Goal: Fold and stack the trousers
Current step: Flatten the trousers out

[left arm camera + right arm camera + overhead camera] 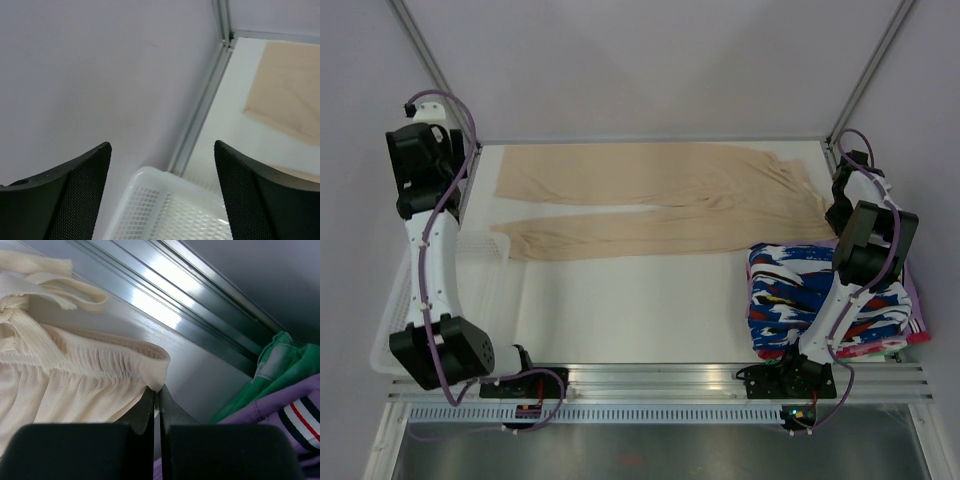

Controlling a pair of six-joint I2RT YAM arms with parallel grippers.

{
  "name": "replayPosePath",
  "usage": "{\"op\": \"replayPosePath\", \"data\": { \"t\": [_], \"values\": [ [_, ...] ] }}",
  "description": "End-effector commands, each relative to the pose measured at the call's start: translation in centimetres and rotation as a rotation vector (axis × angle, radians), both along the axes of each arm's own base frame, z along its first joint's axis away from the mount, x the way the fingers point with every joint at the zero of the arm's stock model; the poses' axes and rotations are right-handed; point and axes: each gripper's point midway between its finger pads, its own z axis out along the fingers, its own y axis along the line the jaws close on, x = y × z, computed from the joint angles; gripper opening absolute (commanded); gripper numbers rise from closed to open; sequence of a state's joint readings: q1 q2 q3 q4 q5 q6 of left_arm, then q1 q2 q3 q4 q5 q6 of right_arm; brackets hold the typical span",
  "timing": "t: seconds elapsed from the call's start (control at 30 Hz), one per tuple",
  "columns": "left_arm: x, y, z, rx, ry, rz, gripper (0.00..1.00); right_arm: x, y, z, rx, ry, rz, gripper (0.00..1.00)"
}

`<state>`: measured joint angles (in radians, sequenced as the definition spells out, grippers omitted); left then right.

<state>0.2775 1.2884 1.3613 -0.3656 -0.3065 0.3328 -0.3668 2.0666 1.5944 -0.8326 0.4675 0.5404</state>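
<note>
A white table [640, 310] is seen, closed in by pale grey walls [640, 60] and a metal rail [175, 305]. The trousers [650, 178] are laid flat across the far part of the table. Their long way runs left to right, with the leg ends to the left and the waist to the right.

The left gripper [162, 145] is held up over a white basket [150, 210], its fingers spread wide with nothing between them. The right gripper [159, 390] has its fingers pressed together on the corner of the waist.

Part of the waist is hidden behind the right arm [860, 250]. A pile of bright clothes [790, 290] is partly covered too.
</note>
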Motion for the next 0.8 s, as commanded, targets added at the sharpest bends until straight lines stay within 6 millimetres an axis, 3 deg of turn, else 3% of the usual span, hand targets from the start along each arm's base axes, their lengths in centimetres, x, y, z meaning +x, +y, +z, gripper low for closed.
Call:
{"op": "replayPosePath", "data": {
  "t": [0.0,0.03,0.07,0.1,0.13,0.17,0.23,0.43,0.6,0.77],
  "values": [
    [5.0,-1.0,-1.5,-0.239,-0.039,-0.004,0.88,0.6,-0.5,-0.6,0.0,-0.021,-0.026,0.0],
    [5.9,-0.8,-7.2,-0.333,0.138,0.05,0.86,0.6,-0.5,-0.7,0.002,-0.022,-0.03,0.0],
    [6.3,-0.9,-9.2,-0.39,0.21,0.087,0.78,0.6,-0.5,-0.6,0.0,-0.024,-0.032,0.0],
    [7.6,-1.0,-8.2,-0.459,0.19,0.124,0.73,0.6,-0.5,-0.6,-0.001,-0.029,-0.033,0.0],
    [8.5,-1.4,-13.0,-0.507,0.321,0.154,0.7,0.6,-0.5,-0.5,0.0,-0.032,-0.034,0.0],
    [7.3,-2.0,-14.9,-0.534,0.418,0.188,0.69,0.7,-0.5,-0.5,0.0,-0.038,-0.035,0.0],
    [7.9,-3.4,-17.2,-0.59,0.473,0.198,0.69,0.7,-0.5,-0.4,-0.001,-0.041,-0.037,0.0],
    [7.3,-6.6,-20.8,-0.711,0.553,0.137,0.73,0.5,0.0,-0.7,0.016,-0.054,-0.042,0.0],
    [5.6,-5.5,-24.3,-0.608,0.681,0.101,0.76,0.5,0.1,-0.8,0.023,-0.058,-0.04,0.0],
    [5.1,-3.5,-26.3,-0.535,0.725,0.132,0.77,0.7,0.2,-0.7,0.025,-0.068,-0.033,0.0]
  ]
}}
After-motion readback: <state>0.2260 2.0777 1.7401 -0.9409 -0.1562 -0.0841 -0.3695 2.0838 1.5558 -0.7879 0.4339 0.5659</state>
